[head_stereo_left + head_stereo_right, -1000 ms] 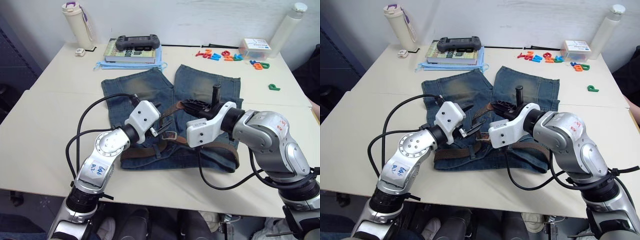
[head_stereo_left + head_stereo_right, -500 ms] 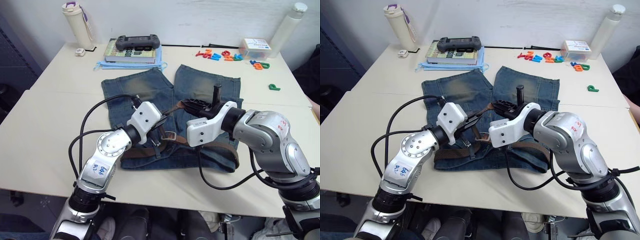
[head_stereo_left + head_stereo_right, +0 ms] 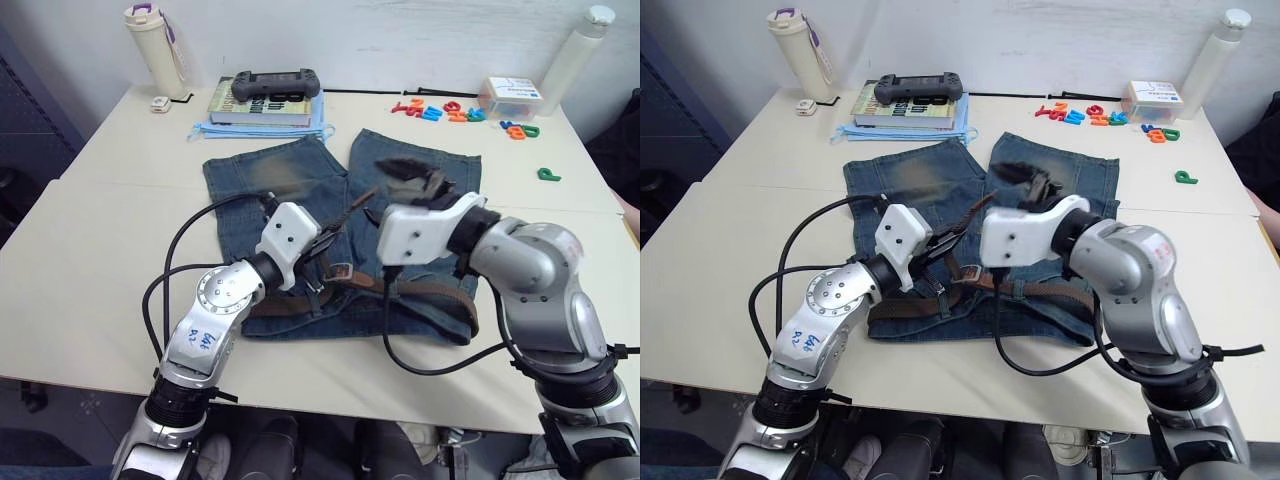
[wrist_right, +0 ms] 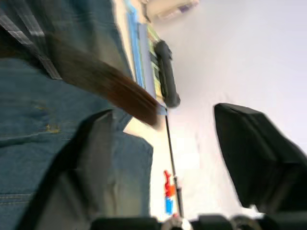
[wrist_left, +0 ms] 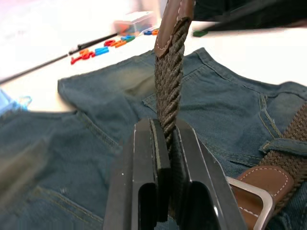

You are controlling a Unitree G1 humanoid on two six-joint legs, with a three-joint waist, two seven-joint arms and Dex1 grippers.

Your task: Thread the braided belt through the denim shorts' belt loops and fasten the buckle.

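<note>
The denim shorts [image 3: 270, 180] lie flat mid-table, waistband toward me. The braided belt [image 3: 345, 215] runs along the waistband and rises slanting from my left gripper [image 3: 322, 243], which is shut on it a little below the tan tip [image 5: 175, 19]. The buckle [image 3: 340, 270] rests on the waistband just right of that gripper. A belt loop [image 5: 283, 145] crosses the strap near the buckle. My right gripper [image 3: 410, 178] hovers open above the right leg, just right of the belt's tip, with nothing between its fingers [image 4: 259, 153].
At the back stand a book with a black game controller [image 3: 277, 85], a blue cloth [image 3: 260, 130], a white bottle [image 3: 150, 40], scattered coloured letters [image 3: 440, 108], a plastic box [image 3: 510, 95] and a second bottle [image 3: 575, 50]. A thin black cable [image 3: 430, 93] lies there.
My left gripper closed on the belt below its tip. My right gripper then let go of the belt and opened over the right leg.
</note>
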